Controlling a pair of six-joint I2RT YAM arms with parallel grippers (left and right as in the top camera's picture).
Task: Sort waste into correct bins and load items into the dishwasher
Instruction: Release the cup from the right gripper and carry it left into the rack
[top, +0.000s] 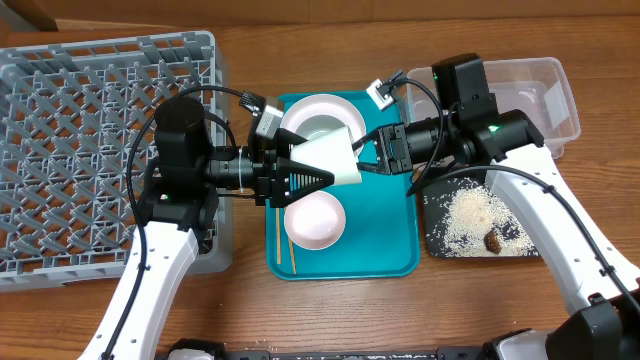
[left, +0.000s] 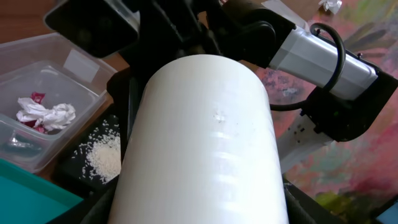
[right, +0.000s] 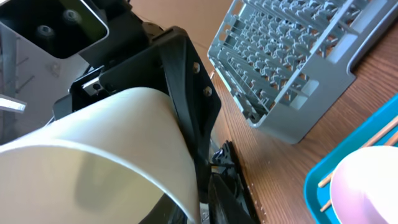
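The small white cup (top: 335, 158) hangs on its side above the teal tray (top: 390, 250), between both arms. My left gripper (top: 318, 165) is shut on the cup, its black fingers (left: 308, 205) pressed against both sides of the cup's body (left: 205, 143). My right gripper (top: 370, 155) is at the cup's rim (right: 93, 155); one finger (right: 230, 180) lies close along the wall, and contact is unclear. On the tray lie a white plate (top: 320, 115), a pink bowl (top: 314, 220) and chopsticks (top: 280, 240). The grey dishwasher rack (top: 90, 120) stands at the left.
The clear tub (top: 545, 100) at the back right holds the red-and-white wrapper (left: 46, 115). In front of it the black tray (top: 435, 245) holds rice (top: 475, 215) and a brown lump (top: 494, 241). The rack's corner (right: 292, 56) is near the teal tray's left edge.
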